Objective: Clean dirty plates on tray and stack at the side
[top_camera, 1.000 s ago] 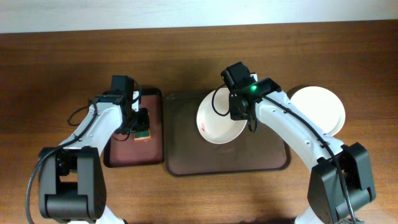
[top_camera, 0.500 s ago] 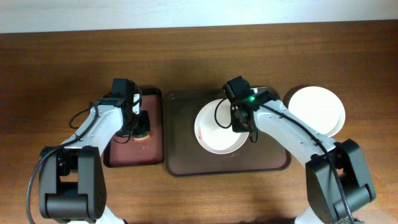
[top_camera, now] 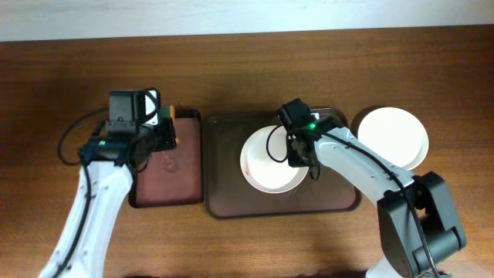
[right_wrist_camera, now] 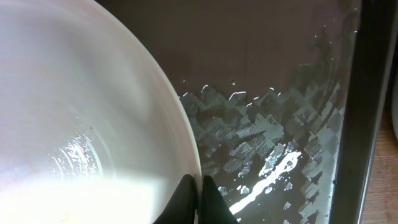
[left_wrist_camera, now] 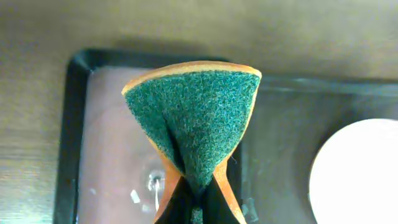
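Observation:
A white plate (top_camera: 266,164) lies in the large dark brown tray (top_camera: 231,197). My right gripper (top_camera: 298,157) is shut on the plate's right rim. The right wrist view shows its fingers (right_wrist_camera: 198,190) pinching that rim (right_wrist_camera: 93,118) over the wet tray floor (right_wrist_camera: 280,112). Two other white plates (top_camera: 392,133) are stacked on the table, right of the tray. My left gripper (top_camera: 168,133) is shut on a folded green and orange sponge (left_wrist_camera: 196,118). It holds the sponge above the far end of the smaller tray (top_camera: 166,181).
The smaller black-rimmed reddish-brown tray (left_wrist_camera: 102,155) has a few wet spots on it. It sits just left of the large tray (left_wrist_camera: 280,143). The plate's edge (left_wrist_camera: 364,177) shows at the right of the left wrist view. Bare wood table surrounds both trays.
My left gripper has lifted the sponge off the smaller tray and carried it toward the tray's far end. My right gripper has shifted the plate slightly nearer and lower in the large tray.

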